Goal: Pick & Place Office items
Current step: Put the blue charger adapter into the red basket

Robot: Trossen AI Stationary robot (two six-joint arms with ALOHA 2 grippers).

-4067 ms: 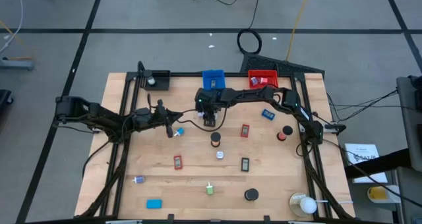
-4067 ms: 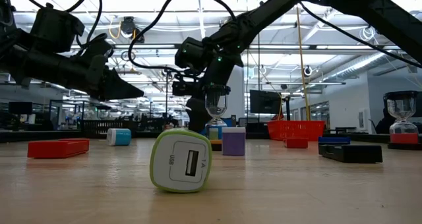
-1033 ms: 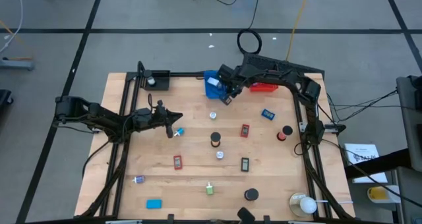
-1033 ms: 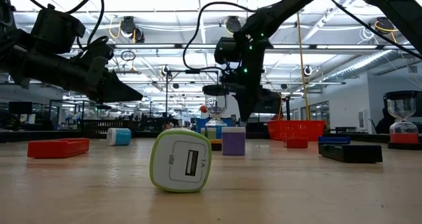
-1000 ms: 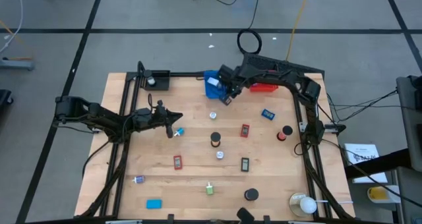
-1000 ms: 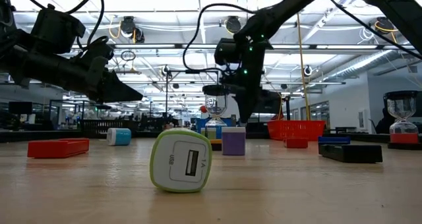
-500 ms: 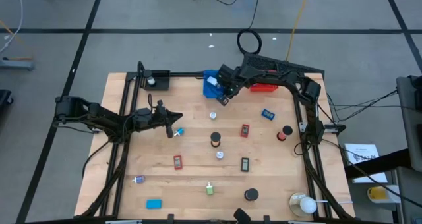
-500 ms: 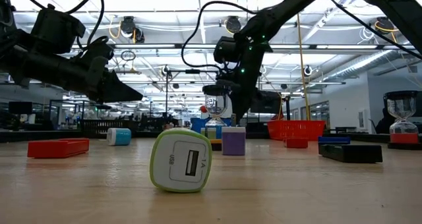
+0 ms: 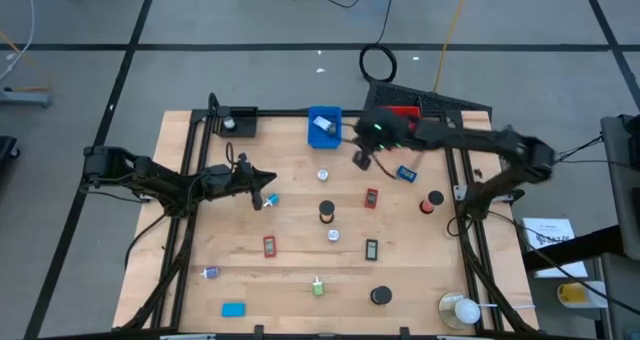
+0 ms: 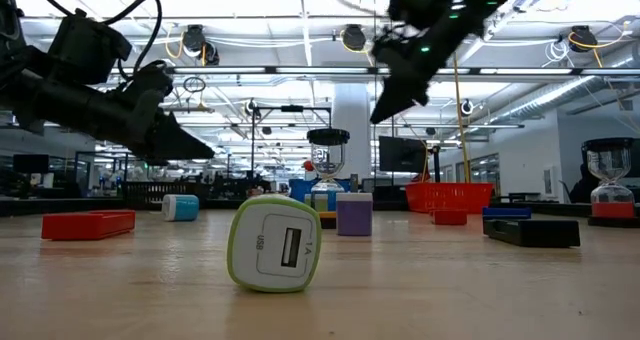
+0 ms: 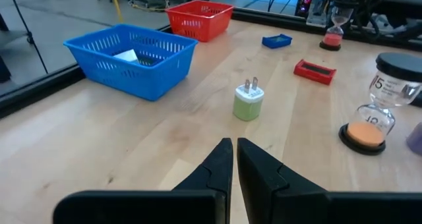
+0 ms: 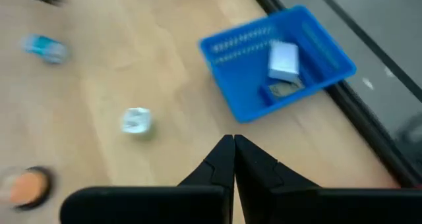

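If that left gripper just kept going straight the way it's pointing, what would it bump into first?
Probably the green plug adapter. In the left wrist view, the left gripper, shut, points at it across bare wood, with the blue bin off to one side. Depth is hard to judge.

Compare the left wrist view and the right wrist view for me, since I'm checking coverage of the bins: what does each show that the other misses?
Only the left wrist view shows the red bin, a green plug adapter and an orange-based hourglass. Only the right wrist view shows a small blue roll and the white item fully visible. Both show the blue bin and a shut end effector: left, right.
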